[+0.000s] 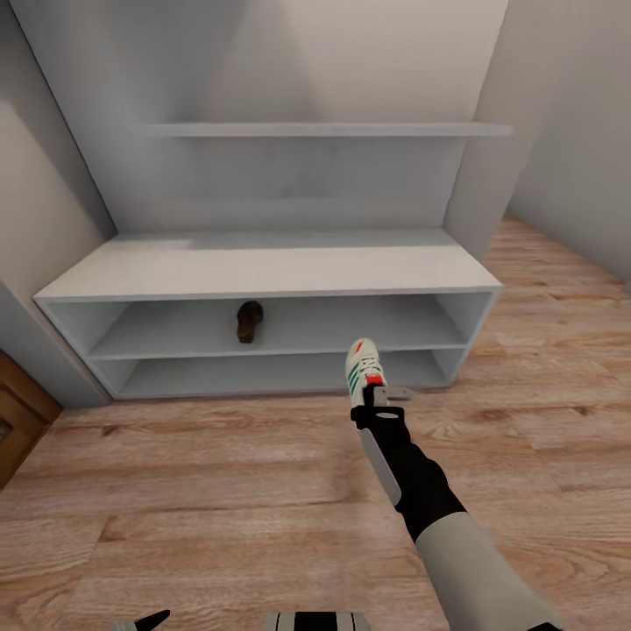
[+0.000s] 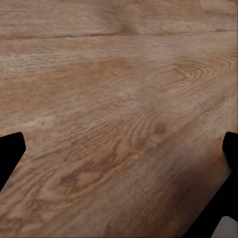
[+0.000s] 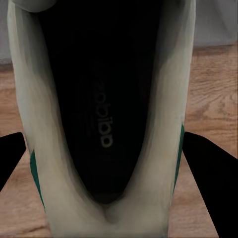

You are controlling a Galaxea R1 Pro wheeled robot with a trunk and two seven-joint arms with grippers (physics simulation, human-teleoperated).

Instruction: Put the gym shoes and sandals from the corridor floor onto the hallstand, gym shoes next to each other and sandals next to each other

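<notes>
My right gripper [image 1: 375,394] is shut on a white gym shoe [image 1: 363,371] with green stripes and a red heel patch, held above the corridor floor [image 1: 219,491] just in front of the hallstand [image 1: 263,267]. Close up, the right wrist view looks into the gym shoe [image 3: 104,124] from its opening, with the dark fingers [image 3: 208,168] at either side. One dark brown sandal [image 1: 250,321] lies on the hallstand's middle shelf, left of centre. My left gripper [image 2: 119,163] stands open over bare wood floor [image 2: 119,99].
The hallstand has a flat top, two open shelves and a wall shelf [image 1: 324,129] above. A brown wooden piece [image 1: 17,412] stands at the left edge. Walls close in on both sides of the unit; open floor extends to the right.
</notes>
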